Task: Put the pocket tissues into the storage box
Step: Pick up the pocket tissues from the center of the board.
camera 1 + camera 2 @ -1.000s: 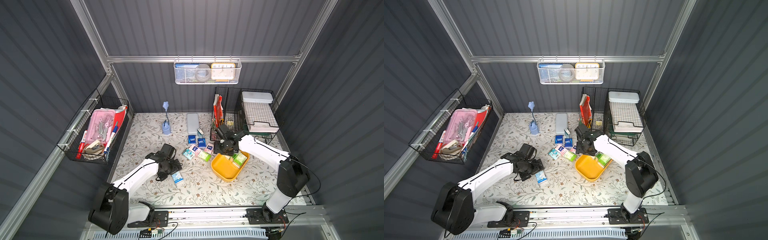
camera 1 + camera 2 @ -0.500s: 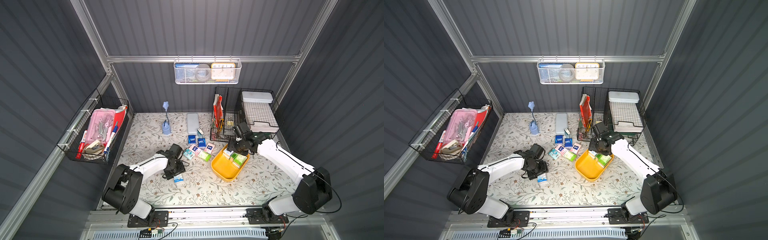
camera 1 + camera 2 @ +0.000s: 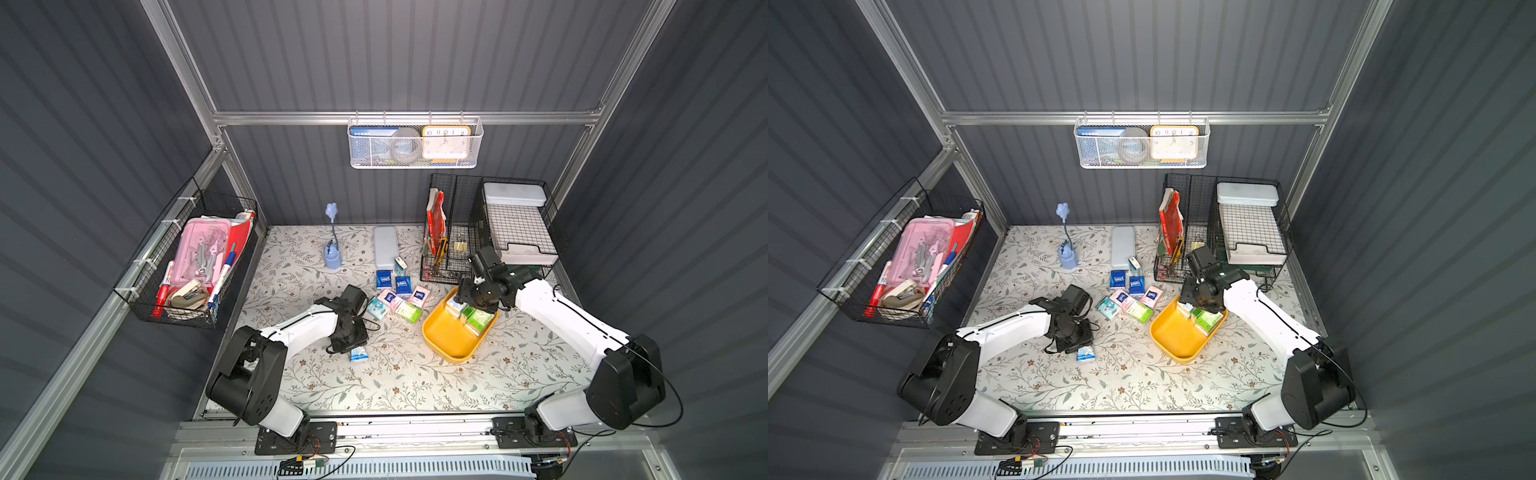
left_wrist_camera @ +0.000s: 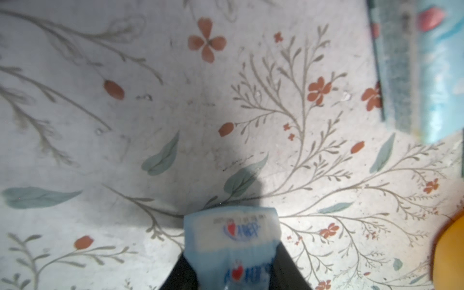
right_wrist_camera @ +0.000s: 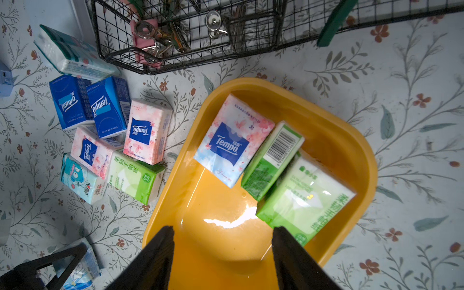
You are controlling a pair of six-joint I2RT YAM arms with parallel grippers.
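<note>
The left gripper [image 3: 352, 344] sits low over the floral mat [image 3: 395, 386], left of centre. Its dark fingers [image 4: 286, 271] press against both sides of a light blue packet [image 4: 232, 248] of pocket tissues, so it is clamped on it. In a top view that packet [image 3: 1086, 354] lies on the mat at the gripper's near edge. The right gripper [image 3: 460, 298] hangs over the far end of the yellow storage box [image 3: 451, 345], which stands on the mat right of centre. Its fingers [image 5: 155, 261] are spread apart with nothing between them. Three packets lie in the far end of the box: a pink-and-white one [image 5: 231, 140], a green one on its edge [image 5: 271, 160], and a larger green one lying flat [image 5: 306, 195]. Just left of the box a cluster rests on the mat: two dark blue packets [image 5: 69, 100], two pink ones [image 5: 147, 130], a light blue cartoon one [image 5: 77, 178] and a green one [image 5: 133, 175]. A white-and-teal packet [image 5: 72, 55] lies farther back, beside the black wire basket [image 5: 188, 57].
</note>
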